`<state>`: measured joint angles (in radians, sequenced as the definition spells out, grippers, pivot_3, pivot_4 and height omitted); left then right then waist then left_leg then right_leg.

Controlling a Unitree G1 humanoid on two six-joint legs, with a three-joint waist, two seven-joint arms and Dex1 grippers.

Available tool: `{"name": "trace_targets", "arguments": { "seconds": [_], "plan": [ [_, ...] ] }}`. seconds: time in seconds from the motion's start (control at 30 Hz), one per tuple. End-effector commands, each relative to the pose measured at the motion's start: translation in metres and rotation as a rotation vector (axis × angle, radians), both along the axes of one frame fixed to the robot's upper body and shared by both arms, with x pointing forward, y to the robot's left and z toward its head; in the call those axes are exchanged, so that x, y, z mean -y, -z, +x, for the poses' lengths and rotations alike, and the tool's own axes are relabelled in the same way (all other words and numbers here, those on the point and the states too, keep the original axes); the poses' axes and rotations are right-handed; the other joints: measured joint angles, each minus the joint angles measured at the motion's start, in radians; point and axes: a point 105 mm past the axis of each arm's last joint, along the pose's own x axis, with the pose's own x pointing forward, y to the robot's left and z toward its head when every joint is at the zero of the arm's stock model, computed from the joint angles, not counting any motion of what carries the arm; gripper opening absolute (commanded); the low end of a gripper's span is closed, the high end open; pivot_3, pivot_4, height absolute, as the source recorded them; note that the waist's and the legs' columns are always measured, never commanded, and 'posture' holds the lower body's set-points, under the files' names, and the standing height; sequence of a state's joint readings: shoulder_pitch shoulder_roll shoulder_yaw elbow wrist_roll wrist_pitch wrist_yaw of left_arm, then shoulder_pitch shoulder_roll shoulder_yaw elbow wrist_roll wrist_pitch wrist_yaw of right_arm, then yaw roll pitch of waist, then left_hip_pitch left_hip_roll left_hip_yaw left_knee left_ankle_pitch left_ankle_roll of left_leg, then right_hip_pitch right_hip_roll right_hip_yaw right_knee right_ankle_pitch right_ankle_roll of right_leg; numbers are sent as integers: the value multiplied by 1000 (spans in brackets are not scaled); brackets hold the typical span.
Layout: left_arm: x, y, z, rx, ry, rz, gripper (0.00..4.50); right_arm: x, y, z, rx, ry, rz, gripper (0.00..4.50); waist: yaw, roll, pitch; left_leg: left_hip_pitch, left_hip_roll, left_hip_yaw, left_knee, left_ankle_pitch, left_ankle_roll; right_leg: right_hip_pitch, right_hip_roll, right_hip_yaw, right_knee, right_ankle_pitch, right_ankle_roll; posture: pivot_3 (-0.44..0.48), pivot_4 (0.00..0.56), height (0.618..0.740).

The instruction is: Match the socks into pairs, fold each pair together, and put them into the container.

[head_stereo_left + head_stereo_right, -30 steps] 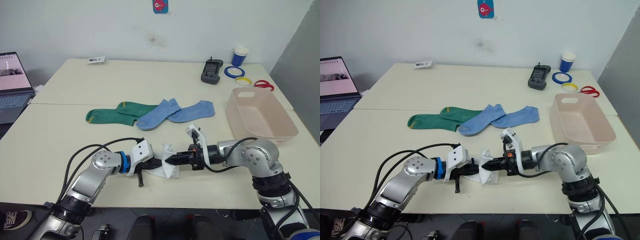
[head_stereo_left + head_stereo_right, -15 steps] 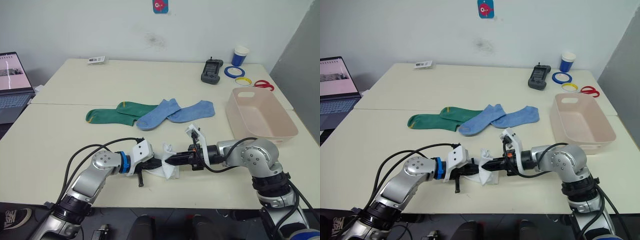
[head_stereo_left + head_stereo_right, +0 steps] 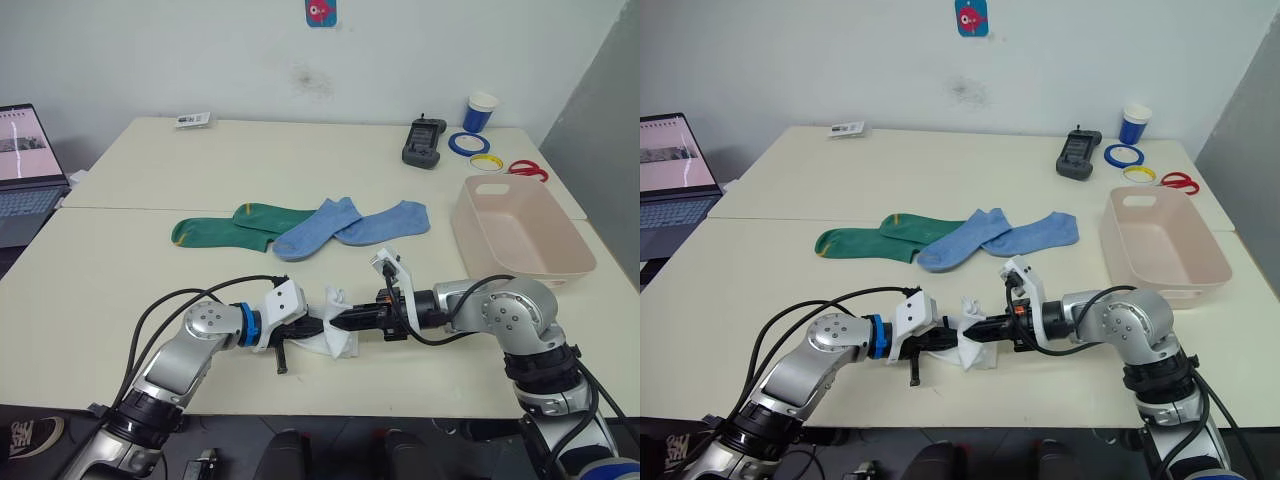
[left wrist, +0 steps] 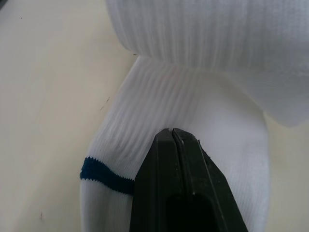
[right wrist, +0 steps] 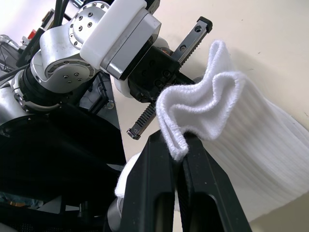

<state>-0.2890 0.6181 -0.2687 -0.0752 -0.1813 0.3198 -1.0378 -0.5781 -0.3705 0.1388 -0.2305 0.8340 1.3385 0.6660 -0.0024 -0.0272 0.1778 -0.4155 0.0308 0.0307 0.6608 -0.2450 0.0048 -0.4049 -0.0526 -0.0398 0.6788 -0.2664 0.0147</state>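
Observation:
A bunched white sock bundle (image 3: 333, 335) lies at the table's front centre, held from the right side only. My left gripper (image 3: 318, 328) comes in from the left, shut and resting on the white fabric; the left wrist view has its fingers (image 4: 176, 159) closed with nothing between them, on top of a ribbed white sock (image 4: 193, 106) with a dark blue stripe. My right gripper (image 3: 340, 322) comes from the right, shut on a raised fold of white sock (image 5: 203, 108). Two green socks (image 3: 235, 227) and two light blue socks (image 3: 350, 226) lie overlapping mid-table. The pink container (image 3: 520, 235) stands at the right.
At the back right sit a dark handheld device (image 3: 424, 143), a blue cup (image 3: 480, 112), tape rings (image 3: 467, 144) and red scissors (image 3: 528, 169). A laptop (image 3: 25, 170) stands at the left edge. A small card (image 3: 193, 120) lies at the far left of the table.

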Motion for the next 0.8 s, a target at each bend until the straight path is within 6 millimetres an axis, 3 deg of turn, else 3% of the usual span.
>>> {"name": "trace_targets", "arguments": {
  "seconds": [0.03, 0.57, 0.67, 0.8],
  "plan": [
    [-2, 16, -6, -59, -2, 45, 0, -1, -10, 3, 47, 0, 19, 10, 0, 0, 0, 0, 0, 0, 0, 0, 0, 0, 0, 0, 0, 0, 0, 0, 150, 740],
    [-2, 16, -6, -59, -2, 45, 0, -1, -10, 3, 47, 0, 19, 10, 0, 0, 0, 0, 0, 0, 0, 0, 0, 0, 0, 0, 0, 0, 0, 0, 150, 740],
    [4, -2, -3, -44, -36, -82, 0, -16, 0, 20, 88, 44, 19, 10, -1, 0, 0, 0, 0, 0, 0, 0, 0, 0, 0, 0, 0, 0, 0, 0, 150, 740],
    [-12, -6, 4, -24, -79, -77, 0, -3, 0, 26, 114, 67, 7, 10, 0, 0, 1, -1, 0, 0, 0, 0, 0, -1, 0, 0, 0, 0, 0, 0, 150, 740]
  ]
}}
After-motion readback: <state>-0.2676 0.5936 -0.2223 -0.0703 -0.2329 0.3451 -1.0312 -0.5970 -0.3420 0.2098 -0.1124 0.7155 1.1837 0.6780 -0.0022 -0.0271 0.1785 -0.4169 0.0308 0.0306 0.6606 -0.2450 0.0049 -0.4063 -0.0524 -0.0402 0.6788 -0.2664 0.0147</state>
